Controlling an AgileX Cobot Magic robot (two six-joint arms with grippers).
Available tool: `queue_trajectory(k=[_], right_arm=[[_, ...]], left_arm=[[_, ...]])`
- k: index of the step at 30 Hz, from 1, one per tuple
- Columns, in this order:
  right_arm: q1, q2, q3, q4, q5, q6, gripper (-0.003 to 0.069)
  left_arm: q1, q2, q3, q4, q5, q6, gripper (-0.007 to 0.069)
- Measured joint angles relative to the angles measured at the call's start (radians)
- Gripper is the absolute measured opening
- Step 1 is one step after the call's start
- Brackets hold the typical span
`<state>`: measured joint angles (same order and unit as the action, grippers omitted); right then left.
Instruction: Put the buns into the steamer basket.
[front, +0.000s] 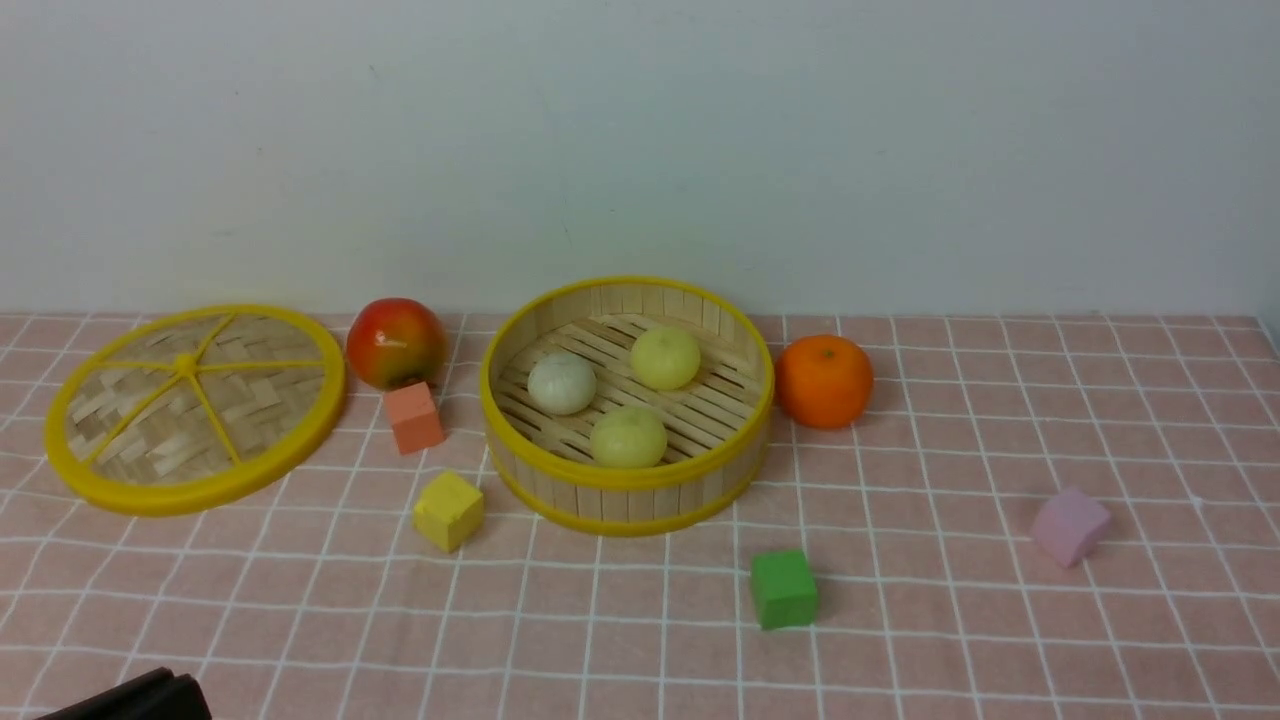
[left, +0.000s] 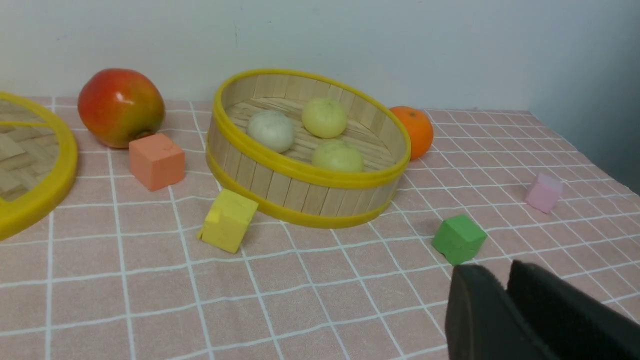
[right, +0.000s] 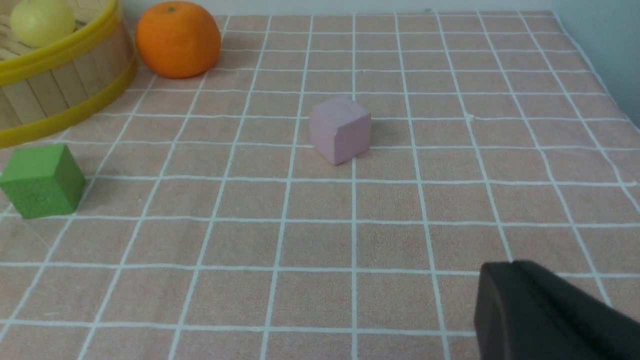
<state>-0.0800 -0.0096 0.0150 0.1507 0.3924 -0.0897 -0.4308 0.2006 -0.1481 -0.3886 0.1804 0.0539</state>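
The steamer basket (front: 520, 455) stands mid-table, also in the left wrist view (left: 300, 195) and partly in the right wrist view (right: 60, 75). All three buns lie on its slatted floor: the off-white bun (front: 562, 383) (left: 271, 131) and two pale yellow-green buns (front: 665, 357) (front: 628, 437) (left: 324, 117) (left: 337, 156); one also shows in the right wrist view (right: 42, 21). My left gripper (left: 500, 272) is part open and empty, low near the table's front left corner (front: 140, 698), well clear of the basket. My right gripper (right: 510, 267) is shut and empty above the cloth; it does not show in the front view.
The woven lid (front: 195, 405) lies at far left. An apple (front: 396, 342) and an orange block (front: 413, 417) sit left of the basket, an orange (front: 823, 380) to its right. Yellow (front: 448, 510), green (front: 784, 588) and pink (front: 1069, 526) blocks lie in front.
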Motion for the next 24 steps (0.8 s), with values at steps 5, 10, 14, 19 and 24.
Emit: queue_trajectory(k=[5, 10, 14, 19, 24], right_arm=[[0.000, 0.000, 0.000, 0.000, 0.000, 0.000, 0.0000], [0.000, 0.000, 0.000, 0.000, 0.000, 0.000, 0.0000], [0.000, 0.000, 0.000, 0.000, 0.001, 0.000, 0.0003], [0.000, 0.000, 0.000, 0.000, 0.001, 0.000, 0.0006], [0.000, -0.001, 0.000, 0.000, 0.001, 0.000, 0.0011]], left_arm=[[0.000, 0.000, 0.000, 0.000, 0.000, 0.000, 0.0110], [0.001, 0.000, 0.001, 0.025, -0.022, 0.006, 0.0111], [0.094, -0.021, 0.028, 0.110, -0.119, -0.032, 0.0098], [0.292, -0.140, 0.096, 0.239, -0.121, -0.135, -0.0013], [0.411, -0.210, 0.170, 0.336, 0.032, -0.262, -0.0013]])
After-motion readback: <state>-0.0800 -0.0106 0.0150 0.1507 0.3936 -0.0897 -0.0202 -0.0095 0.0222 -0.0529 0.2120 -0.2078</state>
